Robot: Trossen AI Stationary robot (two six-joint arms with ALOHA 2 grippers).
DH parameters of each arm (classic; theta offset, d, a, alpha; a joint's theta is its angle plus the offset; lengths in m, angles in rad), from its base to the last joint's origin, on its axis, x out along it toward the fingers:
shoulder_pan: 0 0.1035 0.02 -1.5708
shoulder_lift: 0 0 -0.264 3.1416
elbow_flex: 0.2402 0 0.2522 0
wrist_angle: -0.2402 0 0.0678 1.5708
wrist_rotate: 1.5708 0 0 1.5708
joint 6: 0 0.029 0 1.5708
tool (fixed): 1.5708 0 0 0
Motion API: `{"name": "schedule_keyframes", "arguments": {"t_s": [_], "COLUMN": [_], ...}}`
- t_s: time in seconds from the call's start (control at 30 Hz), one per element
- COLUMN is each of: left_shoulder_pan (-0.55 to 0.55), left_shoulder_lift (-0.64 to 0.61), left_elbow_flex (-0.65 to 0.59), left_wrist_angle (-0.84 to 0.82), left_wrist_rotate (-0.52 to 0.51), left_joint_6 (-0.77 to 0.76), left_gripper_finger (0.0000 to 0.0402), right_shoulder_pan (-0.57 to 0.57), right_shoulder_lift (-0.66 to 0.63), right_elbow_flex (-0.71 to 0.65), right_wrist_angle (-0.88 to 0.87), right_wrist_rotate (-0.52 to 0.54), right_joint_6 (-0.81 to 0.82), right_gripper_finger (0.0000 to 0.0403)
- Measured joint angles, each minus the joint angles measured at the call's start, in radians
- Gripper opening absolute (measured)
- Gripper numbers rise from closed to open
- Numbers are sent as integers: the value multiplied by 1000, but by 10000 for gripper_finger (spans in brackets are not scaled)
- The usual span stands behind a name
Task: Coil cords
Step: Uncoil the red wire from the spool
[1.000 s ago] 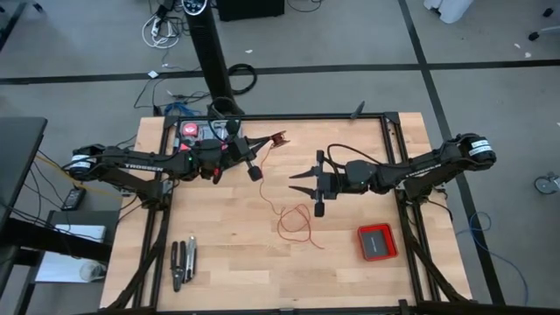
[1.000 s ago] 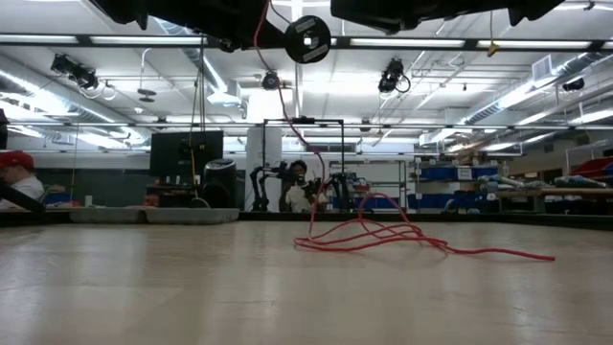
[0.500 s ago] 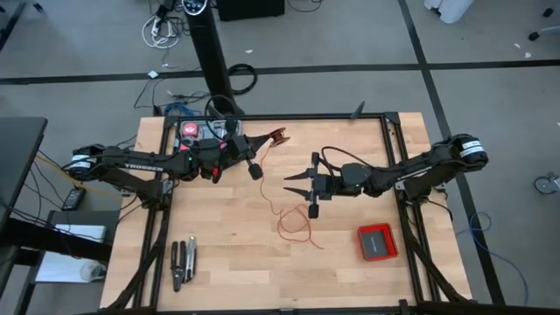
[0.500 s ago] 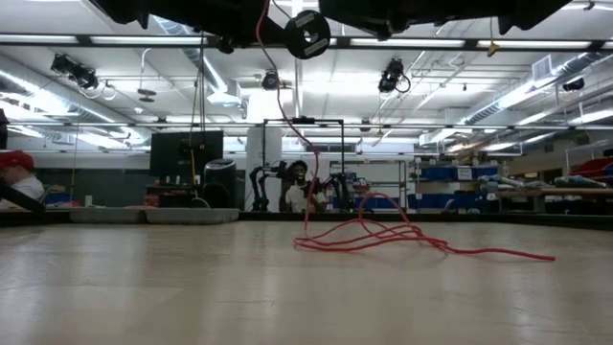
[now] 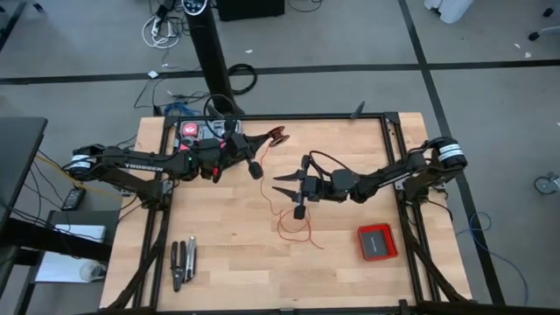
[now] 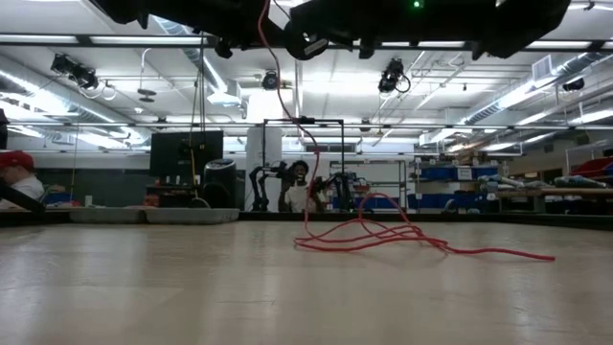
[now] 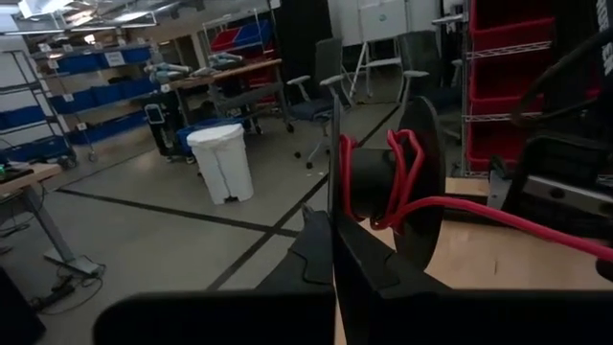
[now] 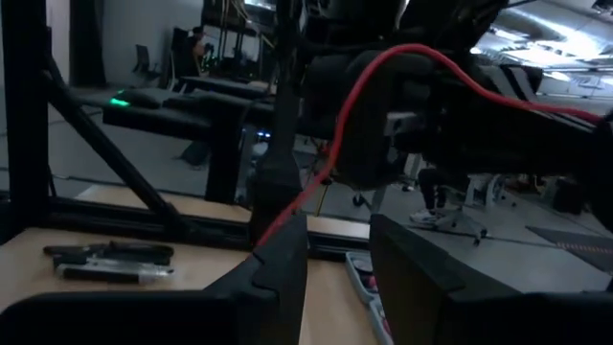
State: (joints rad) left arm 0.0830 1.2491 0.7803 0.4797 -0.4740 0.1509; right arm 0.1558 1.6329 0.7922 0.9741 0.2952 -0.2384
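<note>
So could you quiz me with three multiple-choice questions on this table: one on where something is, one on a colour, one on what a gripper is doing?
1. Where on the table does the flat red box lie?
A. beside the right arm
B. under the left arm
C. next to the pliers

2. What colour is the wire?
A. blue
B. red
C. white

3. How is the left gripper?
A. wide open
B. shut on the spool
C. resting on the table

Answers: 1 A, it sits on the right arm's side, near the table front. 2 B, red wire shows in every view. 3 B, its fingers clamp the black spool in mid-air.
</note>
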Motion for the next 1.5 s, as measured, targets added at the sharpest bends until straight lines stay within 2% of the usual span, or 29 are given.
{"name": "schedule_keyframes", "arguments": {"t_s": [0.17, 0.27, 0.47, 0.67, 1.5], "left_shoulder_pan": [0, 0, 0, 0, 0], "left_shoulder_lift": [0, 0, 0, 0, 1], "left_elbow_flex": [0, 0, 0, 0, 0], "left_wrist_angle": [-6, -10, -9, -9, -1], "left_wrist_rotate": [0, 1, 1, 0, -7], "left_joint_6": [0, 0, 0, 0, -10], "left_gripper_finger": [0, 0, 0, 0, 0], "right_shoulder_pan": [12, 13, 1, -6, -23], "right_shoulder_lift": [53, 63, 63, 63, 67], "right_elbow_flex": [49, 69, 104, 161, 193], "right_wrist_angle": [-11, -11, -86, -195, -247], "right_wrist_rotate": [1, 23, 29, -11, -7], "right_joint_6": [8, 65, 164, 240, 261], "right_gripper_finger": [113, 113, 113, 113, 112]}}
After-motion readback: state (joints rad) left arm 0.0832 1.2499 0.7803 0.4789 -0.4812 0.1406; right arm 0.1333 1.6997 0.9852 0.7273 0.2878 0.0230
